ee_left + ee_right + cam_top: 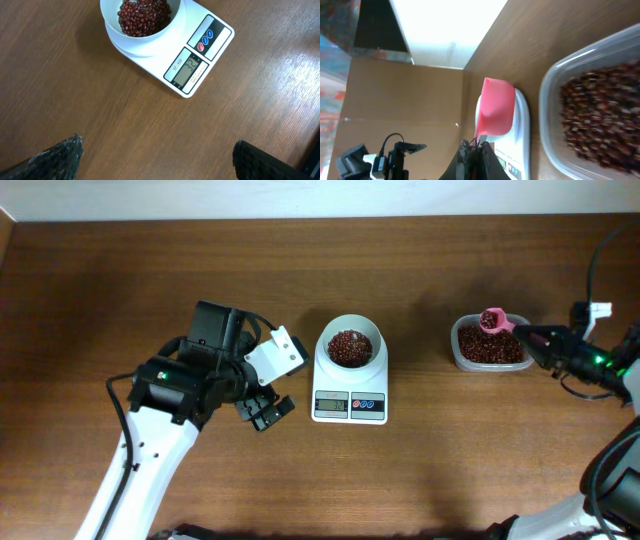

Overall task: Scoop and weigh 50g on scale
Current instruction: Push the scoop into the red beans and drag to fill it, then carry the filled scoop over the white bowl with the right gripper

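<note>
Beans [349, 350], small and red-brown, fill the round bowl [349, 330] on the white scale [349, 408] at mid-table; its display reads 32. Left gripper [157, 162] hovers beside the scale, jaws wide apart, only its fingertips in its own wrist view. Right gripper [535, 338], clamped on the handle of a pink scoop [492, 320], holds it over a clear tub [458, 350] of more beans, blurred in the wrist view.
</note>
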You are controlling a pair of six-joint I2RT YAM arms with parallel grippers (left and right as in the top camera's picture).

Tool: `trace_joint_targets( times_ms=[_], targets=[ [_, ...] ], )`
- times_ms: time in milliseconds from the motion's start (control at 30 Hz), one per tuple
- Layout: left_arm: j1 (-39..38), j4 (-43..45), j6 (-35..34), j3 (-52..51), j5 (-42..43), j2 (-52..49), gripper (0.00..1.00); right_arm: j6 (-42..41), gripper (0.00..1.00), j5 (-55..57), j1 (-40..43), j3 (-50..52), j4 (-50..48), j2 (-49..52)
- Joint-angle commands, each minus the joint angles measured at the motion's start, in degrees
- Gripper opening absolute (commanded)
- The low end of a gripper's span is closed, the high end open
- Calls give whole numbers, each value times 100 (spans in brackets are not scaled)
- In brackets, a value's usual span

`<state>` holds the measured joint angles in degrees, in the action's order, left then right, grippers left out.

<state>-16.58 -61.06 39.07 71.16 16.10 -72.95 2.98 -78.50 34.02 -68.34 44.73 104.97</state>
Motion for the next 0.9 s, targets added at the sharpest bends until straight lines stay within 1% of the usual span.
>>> trace_joint_targets(
  times_ms=[0, 267, 467, 633, 700, 867],
  targets=[
    [24, 9, 92, 85, 66, 59, 99, 20, 4, -280, -461, 20, -2, 52],
    [24, 7, 92, 85, 66, 59, 99, 13, 4, -278, -1722, 20, -55, 52],
    [24, 7, 92, 85, 66, 59, 99, -243, 4, -184, -2518, 20, -372, 52],
    [24, 9, 92, 85, 66, 59, 99, -695, 4, -164, -2841, 20, -831, 52],
    [24, 9, 92, 85, 66, 59, 99, -946, 4, 2, -2916, 20, -1016, 52],
    [24, 9, 92, 85, 66, 59, 99, -968, 4, 485, -3106, 20, -1226, 52]
  ],
)
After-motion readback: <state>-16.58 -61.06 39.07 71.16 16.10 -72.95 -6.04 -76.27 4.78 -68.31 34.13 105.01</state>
